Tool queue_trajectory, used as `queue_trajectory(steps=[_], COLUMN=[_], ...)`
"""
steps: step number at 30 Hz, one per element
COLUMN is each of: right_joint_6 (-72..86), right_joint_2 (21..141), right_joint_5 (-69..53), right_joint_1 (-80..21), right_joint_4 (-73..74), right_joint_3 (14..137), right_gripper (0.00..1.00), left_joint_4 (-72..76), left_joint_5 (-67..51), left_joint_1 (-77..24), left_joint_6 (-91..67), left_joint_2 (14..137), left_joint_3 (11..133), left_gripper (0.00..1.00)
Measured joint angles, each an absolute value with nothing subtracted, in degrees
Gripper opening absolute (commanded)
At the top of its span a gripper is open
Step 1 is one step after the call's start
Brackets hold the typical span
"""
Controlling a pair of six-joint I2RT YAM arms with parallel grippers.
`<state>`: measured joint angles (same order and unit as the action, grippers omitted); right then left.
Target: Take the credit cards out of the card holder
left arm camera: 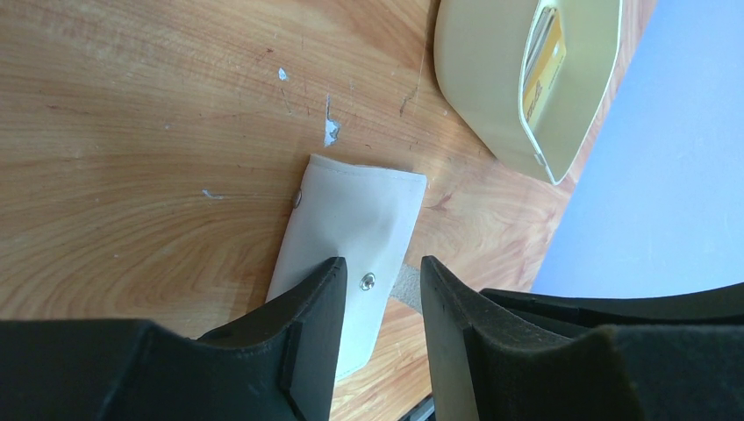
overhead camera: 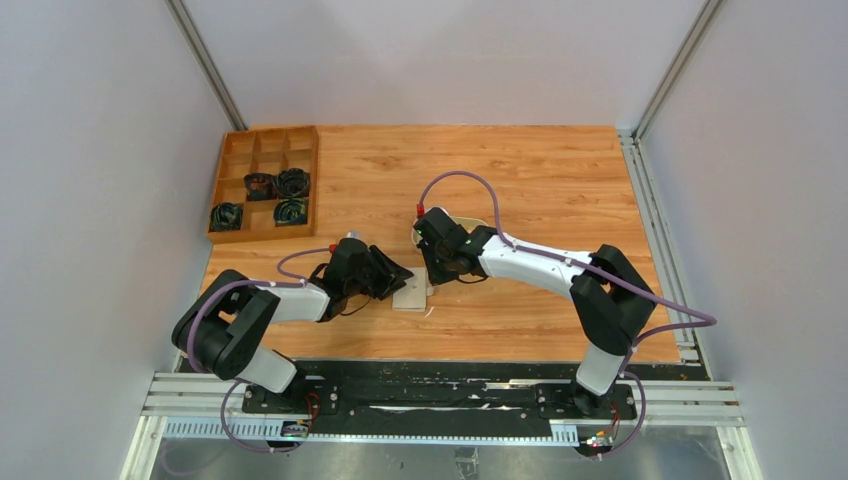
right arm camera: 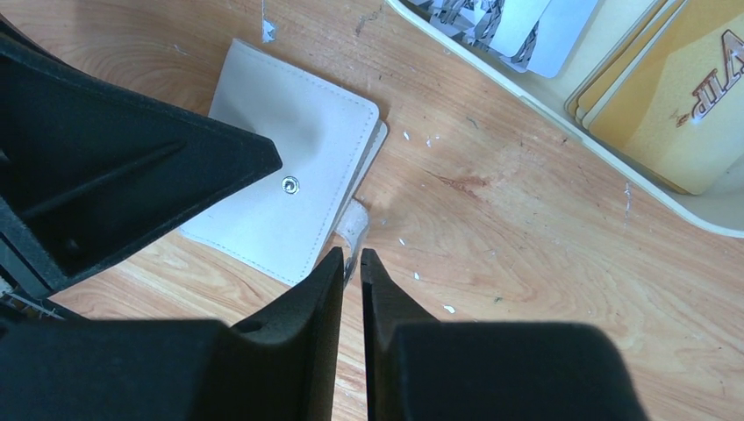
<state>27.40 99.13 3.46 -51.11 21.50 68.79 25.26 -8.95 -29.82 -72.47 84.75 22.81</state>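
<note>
Pulling a card out of the wallet: hold-down set, pinch at the strap's end.

The wallet [right arm camera: 281,167] lies folded and flat on the table [overhead camera: 540,180], between the two arms and just beside the cream tray [left arm camera: 478,79]. The left gripper [left arm camera: 383,267] is spread, with one finger pressing the flap by the snap. The right gripper [right arm camera: 353,256] is drawn almost together on the pale fabric strap poking from the wallet's open side. Judged step: extraction of a card, with a stack of yellow cards [right arm camera: 676,96] and whitish cards [right arm camera: 535,26] already in the tray. The next move calls for a straight, level pull away from the wallet while the left finger pins it, then a carry of the card to the tray. In the way: the tray rim close by and the left finger near the pinch. A thin card could slip. The wooden box [overhead camera: 268,140] far left is well apart.
</note>
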Motion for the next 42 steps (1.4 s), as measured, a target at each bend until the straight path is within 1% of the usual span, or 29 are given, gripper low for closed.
queue_trajectory(steps=[5,6,10,15,22,28,29,32,42], right_joint_6=[27.64,27.66,27.86,28.03,28.12,28.25,28.27,28.29,28.47], right_joint_2=[99.13,99.13,99.13,99.15,99.15,99.18,99.18,99.18,100.14], right_joint_5=[2.81,2.74,2.52,2.28,2.20,3.22,3.49,4.56,5.56], right_joint_1=[-51.22,-51.31,-52.03,-52.53,-52.75,-52.75,-52.75,-52.75,-52.75], right_joint_4=[21.50,21.50,21.50,21.50,21.52,21.63,21.67,22.09,22.57], right_joint_3=[68.79,68.79,68.79,68.79,68.79,68.79,68.82,68.84,69.89], right_gripper=[0.23,0.23,0.23,0.21,0.17,0.12,0.10,0.00,0.00], left_joint_4=[25.28,25.28,25.10,24.67,24.91,24.91,24.91,24.93,24.93], left_joint_5=[-8.95,-8.95,-8.71,-8.16,-8.16,-8.16,-8.16,-8.16,-8.25], left_joint_1=[-29.82,-29.82,-29.87,-30.13,-30.24,-30.24,-30.24,-30.24,-30.24], left_joint_6=[-72.47,-72.47,-72.36,-72.36,-72.66,-72.64,-72.64,-72.64,-72.64], left_joint_2=[84.77,84.77,85.01,85.89,85.97,85.97,85.97,86.00,86.00], left_joint_3=[22.81,22.81,22.81,22.81,22.87,22.87,22.87,22.87,22.87], left_gripper=[0.45,0.43,0.30,0.01,0.00,0.00,0.00,0.00,0.00])
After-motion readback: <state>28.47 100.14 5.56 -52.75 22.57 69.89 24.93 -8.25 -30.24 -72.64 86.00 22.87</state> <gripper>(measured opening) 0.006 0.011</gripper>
